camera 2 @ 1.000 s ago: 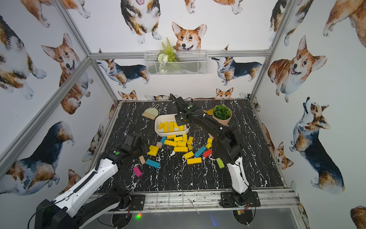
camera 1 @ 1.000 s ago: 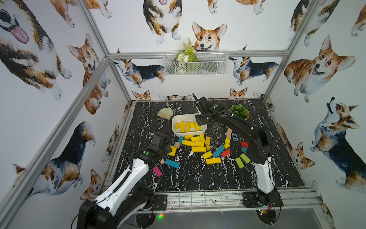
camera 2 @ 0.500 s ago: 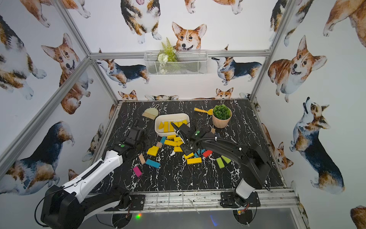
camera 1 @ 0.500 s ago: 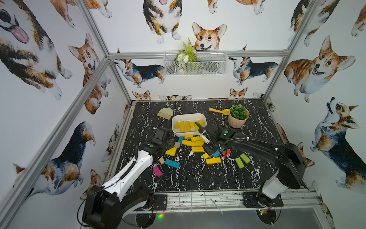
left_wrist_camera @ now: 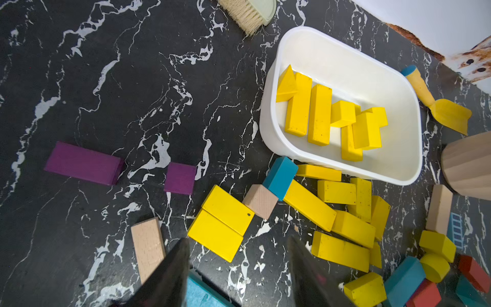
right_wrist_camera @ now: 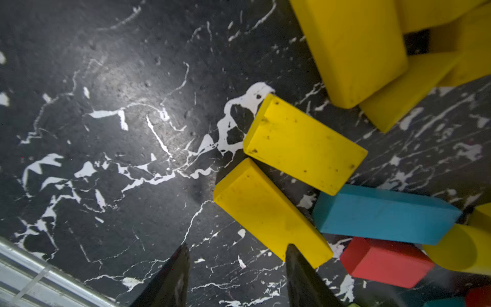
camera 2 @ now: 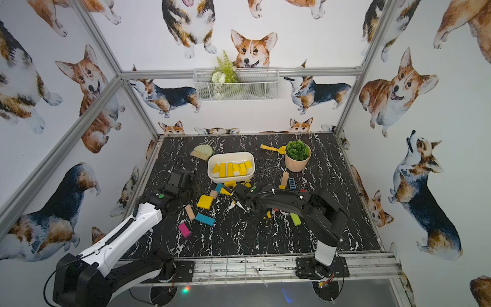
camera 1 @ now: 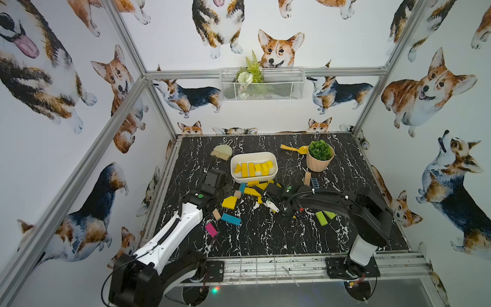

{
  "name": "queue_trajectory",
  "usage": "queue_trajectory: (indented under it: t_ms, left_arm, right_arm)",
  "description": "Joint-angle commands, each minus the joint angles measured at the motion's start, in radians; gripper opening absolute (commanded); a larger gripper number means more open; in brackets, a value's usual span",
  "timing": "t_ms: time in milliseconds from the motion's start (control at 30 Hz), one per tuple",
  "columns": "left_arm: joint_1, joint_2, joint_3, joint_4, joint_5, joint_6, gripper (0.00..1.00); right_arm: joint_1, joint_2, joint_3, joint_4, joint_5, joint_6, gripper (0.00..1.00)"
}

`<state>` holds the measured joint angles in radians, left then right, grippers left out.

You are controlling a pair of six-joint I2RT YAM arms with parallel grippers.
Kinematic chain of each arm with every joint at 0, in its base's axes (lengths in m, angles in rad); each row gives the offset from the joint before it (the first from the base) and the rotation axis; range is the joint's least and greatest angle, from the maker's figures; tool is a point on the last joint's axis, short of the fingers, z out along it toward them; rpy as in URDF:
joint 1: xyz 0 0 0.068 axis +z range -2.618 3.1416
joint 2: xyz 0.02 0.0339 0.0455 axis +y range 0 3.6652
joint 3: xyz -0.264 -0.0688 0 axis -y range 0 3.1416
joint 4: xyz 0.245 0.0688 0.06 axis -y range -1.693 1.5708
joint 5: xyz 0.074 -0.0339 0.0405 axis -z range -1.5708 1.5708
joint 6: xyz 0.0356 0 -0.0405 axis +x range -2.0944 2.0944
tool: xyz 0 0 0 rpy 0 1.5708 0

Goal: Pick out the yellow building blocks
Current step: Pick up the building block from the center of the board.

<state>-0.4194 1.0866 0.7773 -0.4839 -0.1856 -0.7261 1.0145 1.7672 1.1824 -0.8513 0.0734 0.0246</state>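
The left gripper (left_wrist_camera: 238,239) was held with its jaws apart and empty, near the white tub (left_wrist_camera: 345,66), above a flat yellow block (left_wrist_camera: 220,223) that touched a beech cube (left_wrist_camera: 260,202). Several yellow building blocks (left_wrist_camera: 318,114) were laid inside the tub, and a loose yellow heap (left_wrist_camera: 342,228) was left on the table against its near wall. At the edge of that heap farthest from the tub, the right gripper (right_wrist_camera: 236,245) was likewise parted with nothing between, one finger overlapping the end of a yellow bar (right_wrist_camera: 265,210).

It was judged that a straight descent could land that finger on top of the bar, so that it would be shoved against the teal bar (right_wrist_camera: 385,212) touching it, or both would be pinched together. The flat block might prove too wide to be clamped.

Two purple blocks (left_wrist_camera: 82,163) were shown only by the left wrist view. The contact between the bars was shown only by the right wrist view, since the arm hid it from above. The lime-green bars (camera 1: 321,218) were seen only in the top views.
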Motion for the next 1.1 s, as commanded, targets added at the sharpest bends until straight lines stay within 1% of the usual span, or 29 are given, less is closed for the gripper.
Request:
queue_trajectory:
  t_ms: [0, 233, 400, 700, 867, 1067]
  left_arm:
    - [0.002, -0.018, -0.017, 0.019, 0.008, -0.016, 0.62]
    - [0.004, -0.026, -0.026, 0.021, 0.008, -0.015, 0.62]
    - [0.005, -0.031, -0.032, 0.022, 0.005, -0.016, 0.62]
    - [0.009, -0.042, -0.037, 0.015, 0.003, -0.012, 0.62]
    - [0.014, -0.053, -0.039, 0.013, 0.000, -0.011, 0.62]
    - [0.015, -0.045, -0.037, 0.018, 0.005, -0.009, 0.62]
  right_arm:
    - [0.001, 0.040, 0.012, 0.000, 0.036, -0.060, 0.60]
    - [0.001, 0.072, 0.022, 0.014, 0.075, -0.084, 0.59]
    - [0.001, 0.064, 0.027, 0.027, 0.081, -0.096, 0.59]
    - [-0.005, 0.107, 0.028, 0.044, 0.066, -0.117, 0.56]
    - [-0.005, 0.104, 0.022, 0.039, 0.063, -0.107, 0.51]
    - [-0.005, 0.094, 0.015, 0.049, 0.080, -0.091, 0.40]
